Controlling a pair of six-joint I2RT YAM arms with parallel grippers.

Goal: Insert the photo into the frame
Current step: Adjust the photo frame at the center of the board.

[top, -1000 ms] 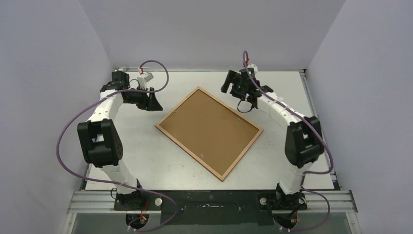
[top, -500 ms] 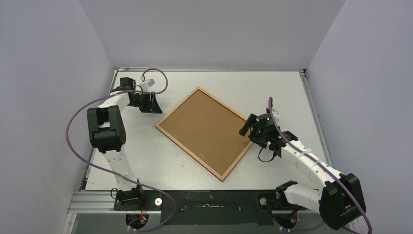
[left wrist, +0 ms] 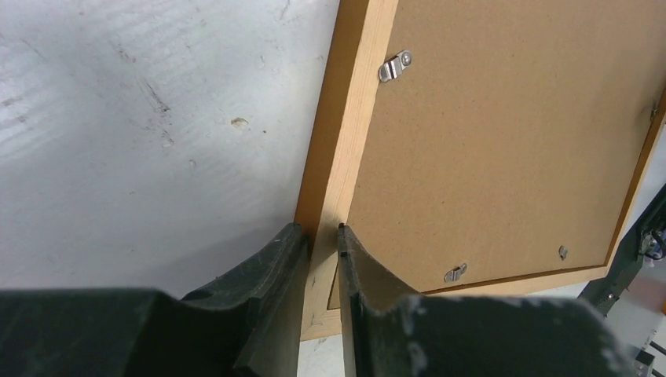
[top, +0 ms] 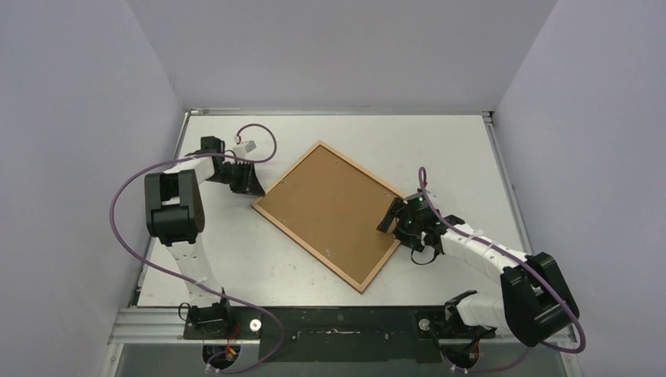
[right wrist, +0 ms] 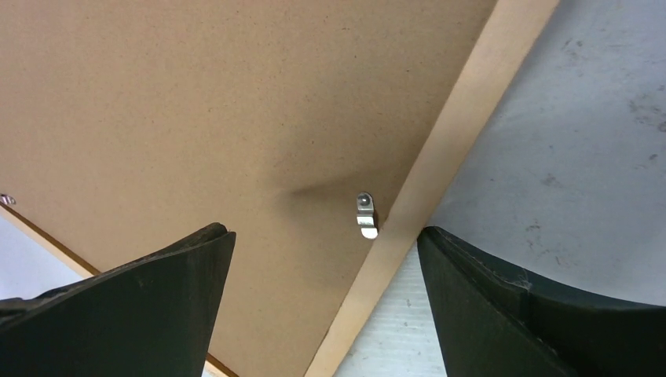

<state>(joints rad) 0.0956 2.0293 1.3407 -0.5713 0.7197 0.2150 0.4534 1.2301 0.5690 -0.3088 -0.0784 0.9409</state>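
The frame [top: 306, 248] lies face down and askew at mid-table, with its brown fibreboard backing sheet [top: 330, 212] facing up. The photo is out of view. My left gripper [top: 253, 188] sits low at the frame's left corner. In the left wrist view, the left gripper [left wrist: 320, 229] has its fingers pressed on either side of the wooden rail [left wrist: 345, 118]. My right gripper [top: 390, 220] hovers open over the frame's right edge. The right wrist view shows one finger of the right gripper [right wrist: 326, 236] above the backing [right wrist: 196, 102] and the other above the table, straddling the rail [right wrist: 455, 141].
Small metal clips [left wrist: 395, 65] hold the backing in the frame; one clip [right wrist: 366, 215] sits just ahead of the right jaws. White table [top: 440, 149] surrounds the frame, enclosed by grey walls. Purple cables loop off both arms.
The left gripper moved down to the frame's left corner and closed onto the rail. The right arm swung from the far side to the frame's right edge, staying open.
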